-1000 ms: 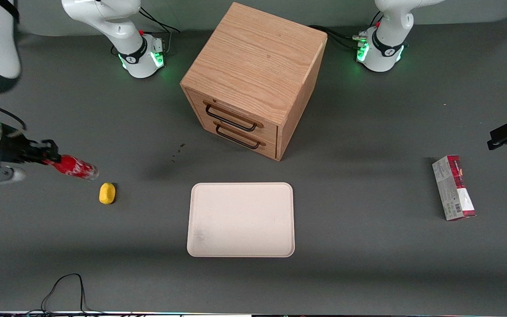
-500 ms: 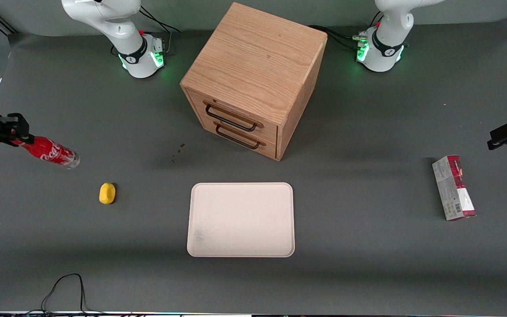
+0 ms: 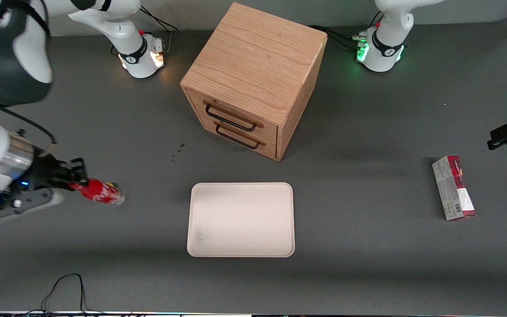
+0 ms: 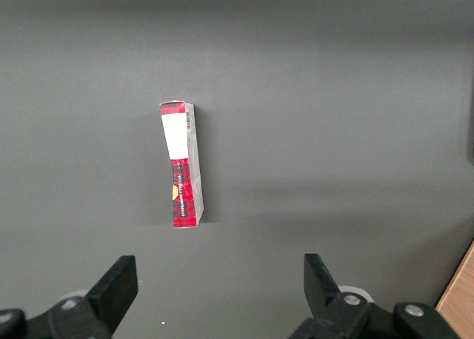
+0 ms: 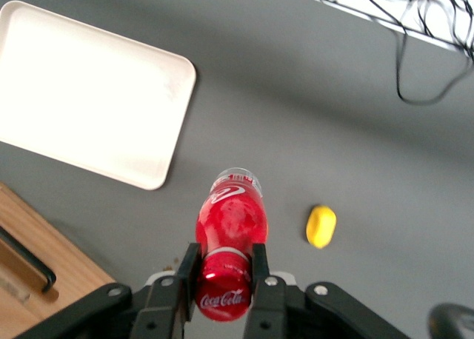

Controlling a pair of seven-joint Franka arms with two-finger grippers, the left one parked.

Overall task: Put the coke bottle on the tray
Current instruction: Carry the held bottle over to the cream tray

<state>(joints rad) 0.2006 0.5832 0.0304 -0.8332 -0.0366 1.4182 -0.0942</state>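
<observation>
Gripper (image 3: 76,177) hanging in the air toward the working arm's end of the table, fingers (image 5: 259,269) pinching the coke bottle (image 3: 99,193) at its capped end. Bottle (image 5: 229,232) being carried clear of the table, long axis pointing out from the jaws, clear base leading and aiming straight down at the table. Lying between bottle and tray: only bare grey table (image 3: 156,273). Tray (image 5: 89,95) sitting well apart from the bottle's base, toward the middle of the table and a little nearer the front camera than the gripper. Judging from this: the coming move turning on a sideways carry across the bottle's upright axis, then a lowering once the base is over the tray's flat floor.

Yellow lump (image 5: 321,226) resting on the table below and beside the bottle, hidden under the bottle in the front view; seemingly out of the path to the tray. Wooden drawer cabinet (image 3: 253,79) standing farther from the front camera than the tray, near it but not touching. Red-and-grey carton (image 3: 453,187) lying toward the parked arm's end, well apart from everything in play.
</observation>
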